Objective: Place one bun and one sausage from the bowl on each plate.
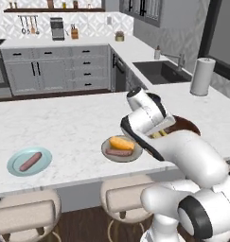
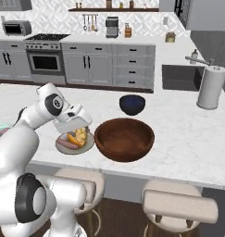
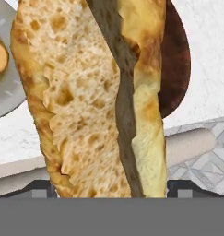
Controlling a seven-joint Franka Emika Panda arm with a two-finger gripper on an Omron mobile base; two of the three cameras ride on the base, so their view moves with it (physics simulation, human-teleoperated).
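Two stools (image 2: 178,203) stand under the near edge of the white marble table (image 1: 64,123), the largest thing in sight. On that table, the reddish-brown wooden bowl (image 2: 124,139) sits near the front edge, with a smaller dark navy-blue bowl (image 2: 132,104) just behind it and a paper towel roll (image 2: 211,87) well apart to the right, beside the sink (image 2: 178,76).

Next in size come the plates. The grey plate (image 1: 107,150) lies just left of the wooden bowl and carries a bun (image 1: 122,142) and a sausage (image 1: 119,152), lying side by side. The light blue plate (image 1: 14,165) rests well apart to the left, near the table's front edge, and carries one sausage (image 1: 30,161).

The hand (image 2: 73,124) hangs over the grey plate, between it and the rim of the wooden bowl. In the hand view a second split bun (image 3: 95,97) stands close before the camera, its crumb and crust rising from between the finger tips; the hand is closed around it. Behind this bun, part of the wooden bowl shows at the right and an edge of the grey plate at the left.
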